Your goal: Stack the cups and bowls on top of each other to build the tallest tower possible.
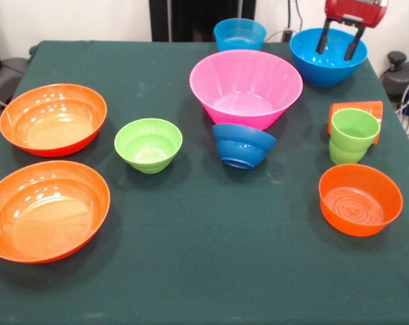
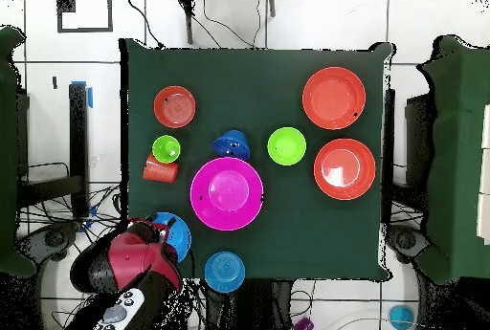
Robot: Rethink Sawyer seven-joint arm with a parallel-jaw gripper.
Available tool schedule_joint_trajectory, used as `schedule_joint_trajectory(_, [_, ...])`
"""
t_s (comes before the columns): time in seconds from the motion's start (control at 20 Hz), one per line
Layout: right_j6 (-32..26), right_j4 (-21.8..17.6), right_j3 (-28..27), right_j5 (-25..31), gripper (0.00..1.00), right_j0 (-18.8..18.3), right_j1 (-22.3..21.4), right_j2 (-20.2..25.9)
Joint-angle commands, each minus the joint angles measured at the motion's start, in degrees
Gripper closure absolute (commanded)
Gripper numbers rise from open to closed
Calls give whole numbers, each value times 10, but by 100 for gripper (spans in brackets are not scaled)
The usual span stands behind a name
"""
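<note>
My gripper (image 1: pixel 338 46) is open and empty, its two black fingers hanging over a sky blue bowl (image 1: pixel 328 55) at the far right. A second sky blue bowl (image 1: pixel 240 34) stands at the far edge. The big pink bowl (image 1: pixel 246 87) stands on the cloth. The small dark blue bowl (image 1: pixel 243 145) lies tipped against its front. The lime green bowl (image 1: pixel 148 144) sits mid-table. Two wide orange bowls (image 1: pixel 53 119) (image 1: pixel 47 209) are at the left. The smaller orange bowl (image 1: pixel 360 199) is at the near right. The lime green cup (image 1: pixel 353 135) stands upright, and the orange cup (image 1: pixel 357 108) lies on its side behind it. Nothing is stacked.
The table (image 1: pixel 211 257) has a dark green cloth. In the overhead view my red arm head (image 2: pixel 134 259) hangs over the table's corner and partly hides the sky blue bowl (image 2: pixel 174 233). Cables and dark gear lie off the table's right edge (image 1: pixel 404 74).
</note>
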Motion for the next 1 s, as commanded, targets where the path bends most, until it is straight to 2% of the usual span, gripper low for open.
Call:
schedule_joint_trajectory(0.05, [52,-31,-9,-10,0,-8,22,49])
schedule_joint_trajectory(0.4, [81,22,-57,61,0,34,15,41])
schedule_joint_trajectory(1.0, [108,71,-84,67,0,81,46,24])
